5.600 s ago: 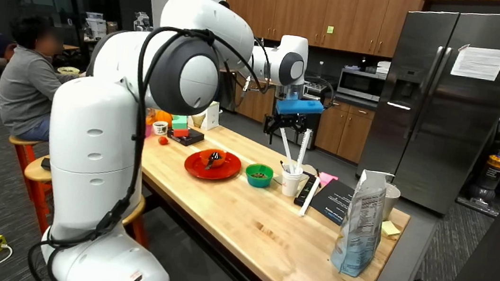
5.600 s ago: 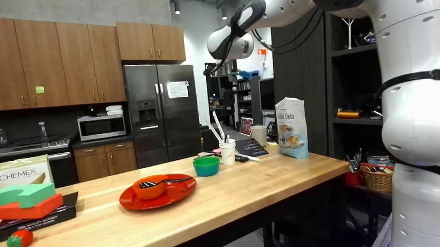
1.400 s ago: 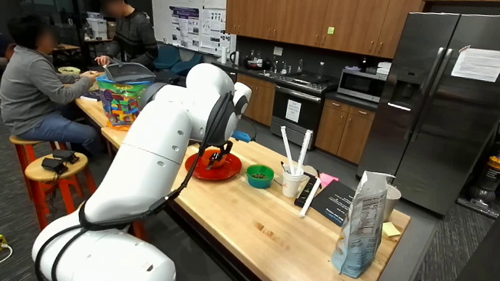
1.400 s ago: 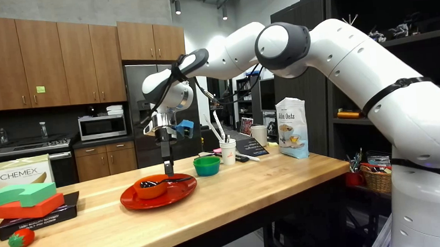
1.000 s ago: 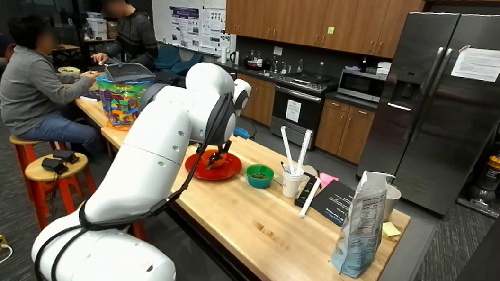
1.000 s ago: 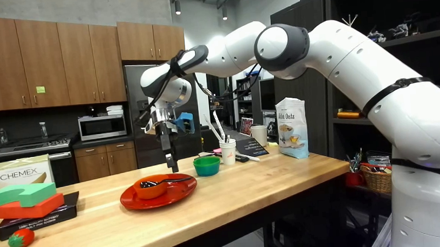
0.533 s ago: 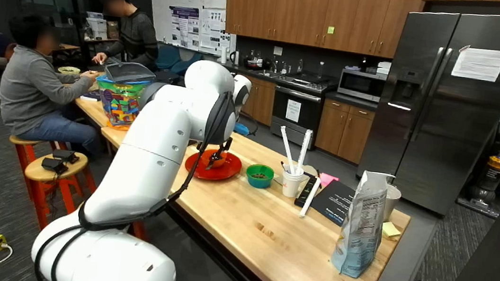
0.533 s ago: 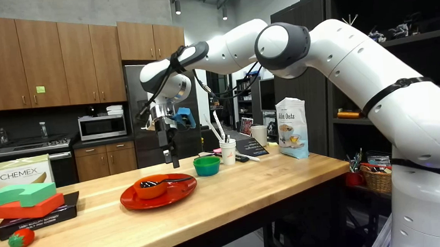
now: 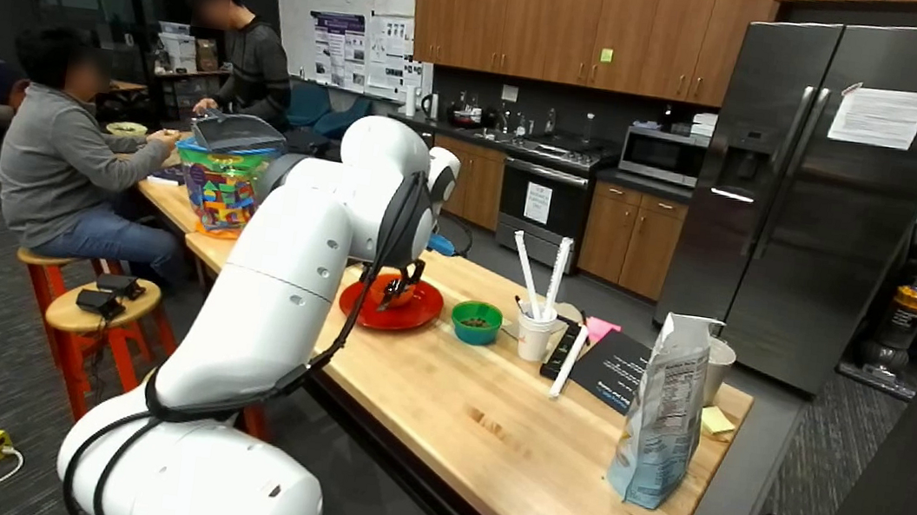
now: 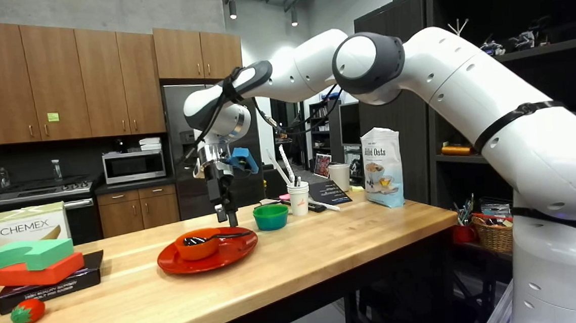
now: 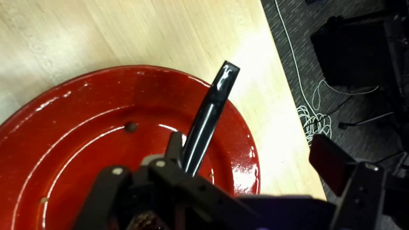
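Observation:
Above the far side of a red plate point(image 10: 245, 243), my gripper point(image 10: 227, 220) stands open with nothing between its fingers. An orange bowl point(image 10: 200, 251) sits on that plate. A spoon with a black handle point(image 10: 235, 234) lies in the bowl, its handle sticking out over the plate's edge. In the wrist view the handle point(image 11: 207, 124) runs close beside one of the fingers point(image 11: 174, 147); whether they touch I cannot tell. The opposite pad point(image 11: 332, 163) stands far off, over the table edge. My gripper's body hides the bowl there.
Beside the plate stand a green bowl point(image 10: 271, 218) and a white cup point(image 10: 299, 201) with tall sticks. Farther along are a black booklet point(image 9: 613, 368) and an oats bag point(image 10: 382, 167). Foam blocks point(image 10: 37, 273), a box point(image 10: 24, 228) and a toy strawberry point(image 10: 27, 311) lie at the other end.
Over several seconds the arm has come from above the white cup to the red plate. In the last second my gripper has tilted and turned, rising slightly and then sinking a little. The plate and bowl have stayed put.

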{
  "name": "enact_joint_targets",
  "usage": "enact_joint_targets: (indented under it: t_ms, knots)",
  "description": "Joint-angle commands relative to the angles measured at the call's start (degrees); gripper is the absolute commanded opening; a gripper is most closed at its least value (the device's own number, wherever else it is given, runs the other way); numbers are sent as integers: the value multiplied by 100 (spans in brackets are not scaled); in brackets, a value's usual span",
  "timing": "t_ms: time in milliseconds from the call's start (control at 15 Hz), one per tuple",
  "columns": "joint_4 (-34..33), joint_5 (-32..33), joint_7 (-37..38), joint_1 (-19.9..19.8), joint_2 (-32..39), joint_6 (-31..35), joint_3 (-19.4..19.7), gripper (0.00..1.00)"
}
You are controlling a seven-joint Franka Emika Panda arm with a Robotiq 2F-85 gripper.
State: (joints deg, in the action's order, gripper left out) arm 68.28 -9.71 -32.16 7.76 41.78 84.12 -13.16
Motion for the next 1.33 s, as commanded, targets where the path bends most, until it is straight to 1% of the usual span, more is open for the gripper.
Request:
enact_joint_targets:
  t_ms: [0, 400, 867, 933, 1000, 1067, 1200, 1267]
  knots:
    - [34, 10, 52, 3, 108, -29, -26, 100]
    - [-30, 206, 171, 147, 305, -107, 16, 100]
    - [-134, 331, 370, 195, 362, -334, 15, 100]
    - [-156, 352, 377, 191, 358, -365, 18, 75]
    - [-207, 386, 372, 188, 360, -429, 21, 73]
    - [-231, 415, 374, 185, 355, -451, 28, 68]
    - [-319, 471, 348, 171, 351, -515, 36, 52]
    - [-376, 499, 328, 161, 360, -554, 36, 42]
